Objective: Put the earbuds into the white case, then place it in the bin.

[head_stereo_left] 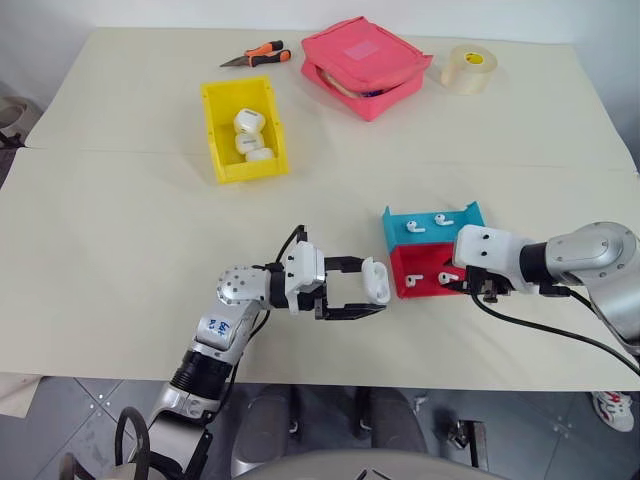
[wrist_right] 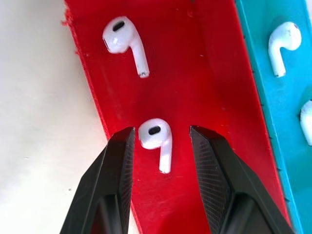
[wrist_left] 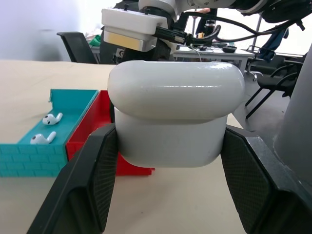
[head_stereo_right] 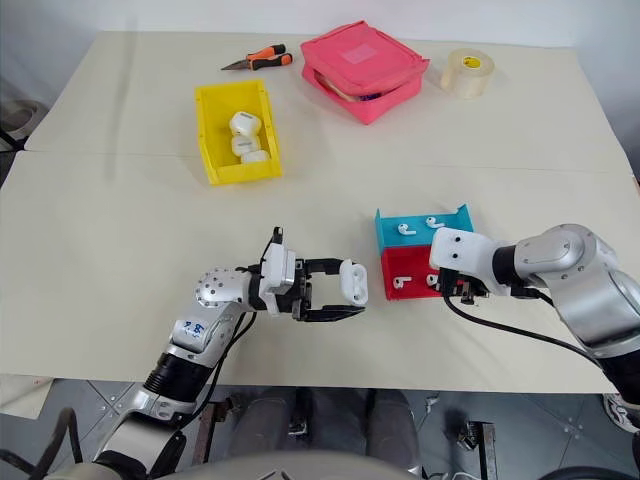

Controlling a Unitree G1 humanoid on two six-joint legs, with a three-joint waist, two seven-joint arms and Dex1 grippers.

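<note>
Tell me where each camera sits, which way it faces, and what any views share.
Head views: forward and down over table; both arms show.
Left wrist view: along left gripper clamping white case; its black fingers show.
Right wrist view: down between open right gripper fingers at earbud.
Shared: red tray, blue tray in all.

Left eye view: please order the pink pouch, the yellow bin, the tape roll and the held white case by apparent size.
1. pink pouch
2. yellow bin
3. tape roll
4. white case

The first two look close.
</note>
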